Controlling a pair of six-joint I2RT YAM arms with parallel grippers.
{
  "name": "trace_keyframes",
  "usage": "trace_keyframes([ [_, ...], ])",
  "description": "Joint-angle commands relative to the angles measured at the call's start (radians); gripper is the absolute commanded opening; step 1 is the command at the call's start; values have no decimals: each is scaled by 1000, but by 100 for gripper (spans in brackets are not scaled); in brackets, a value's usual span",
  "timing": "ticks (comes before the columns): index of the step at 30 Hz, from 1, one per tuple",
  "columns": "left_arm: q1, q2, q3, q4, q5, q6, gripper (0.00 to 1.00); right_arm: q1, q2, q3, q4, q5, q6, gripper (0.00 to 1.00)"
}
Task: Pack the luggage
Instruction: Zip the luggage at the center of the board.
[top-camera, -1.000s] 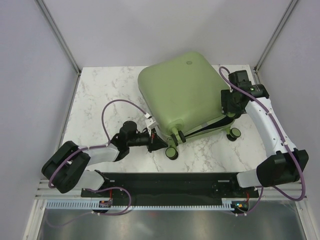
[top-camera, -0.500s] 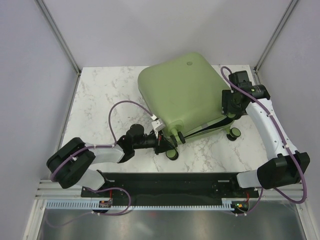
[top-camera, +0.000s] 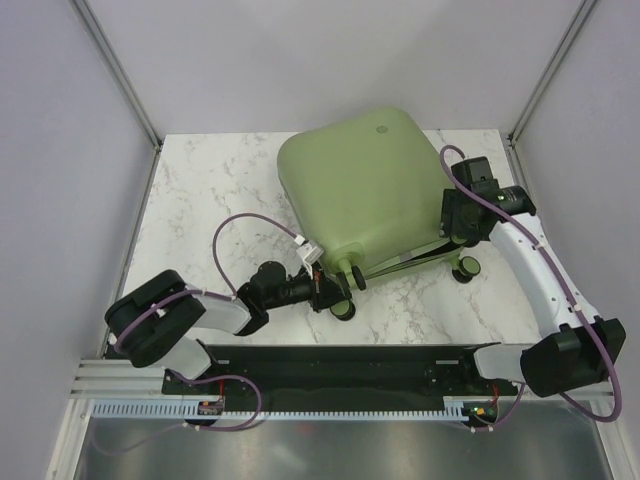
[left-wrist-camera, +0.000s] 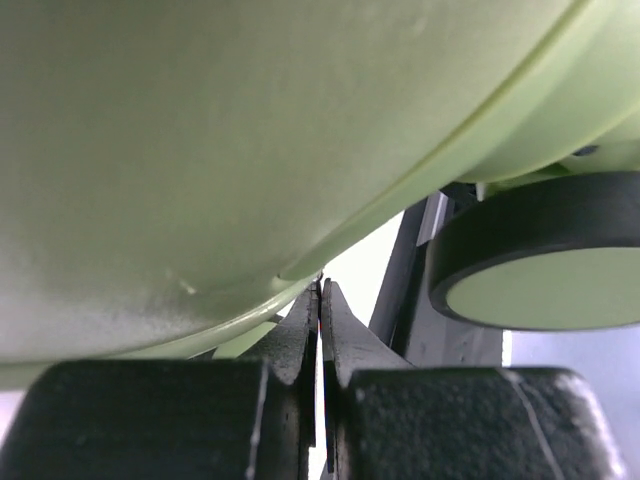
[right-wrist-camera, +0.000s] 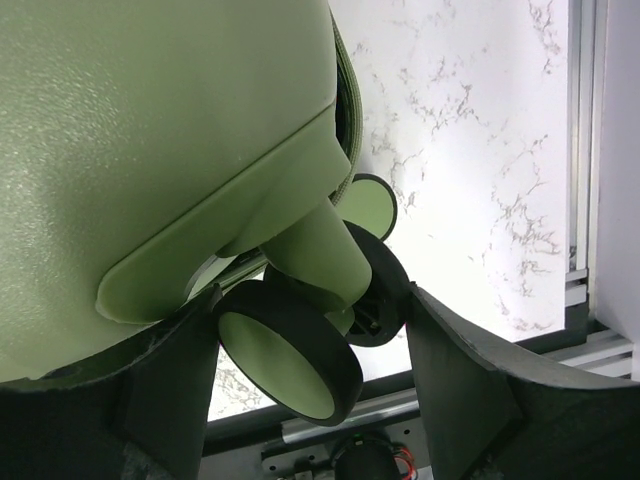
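The luggage (top-camera: 365, 185) lies shell-up on the marbled surface (top-camera: 205, 200), near its far right corner, with the wheels turned towards the near edge. Judge it stiff, bulky and probably not light. The sage-green shell is smooth with a faint pebbled grain and is rounded at every corner, so expect your jaws to slip on the broad faces. Better holds are likely the lip where the two halves meet, marked by a dark seam (top-camera: 405, 258) along the near side, and the wheel stems. The left gripper (left-wrist-camera: 320, 292) sits beside the near left caster (left-wrist-camera: 540, 262), jaws pressed together under the shell's lip with nothing visible between them. The right gripper (right-wrist-camera: 310, 310) holds its jaws wide apart, straddling the black-tyred, green-hubbed right caster (right-wrist-camera: 288, 365). If pushed, the case may slide on its shell.
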Motion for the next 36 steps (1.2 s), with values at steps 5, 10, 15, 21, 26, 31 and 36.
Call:
trace_keyframes([
  [5,26,-54,-25,37,-33,-29,2,113,-58,-71,59,-152,174,0],
  [10,101,-143,-48,-55,-48,15,2,164,-87,-115,53,-160,267,0],
  [15,187,-234,-93,-142,-85,54,2,265,-92,-127,56,-140,384,0],
  [21,202,-317,-192,-28,-154,55,2,353,-23,-80,78,-114,475,0],
  [26,199,-338,-242,62,-140,29,2,362,25,-17,92,-118,479,0],
  [31,173,-347,-265,121,-132,0,2,369,49,1,111,-144,513,0],
  [36,76,-349,-263,128,-186,-11,2,377,66,47,98,-132,513,0],
])
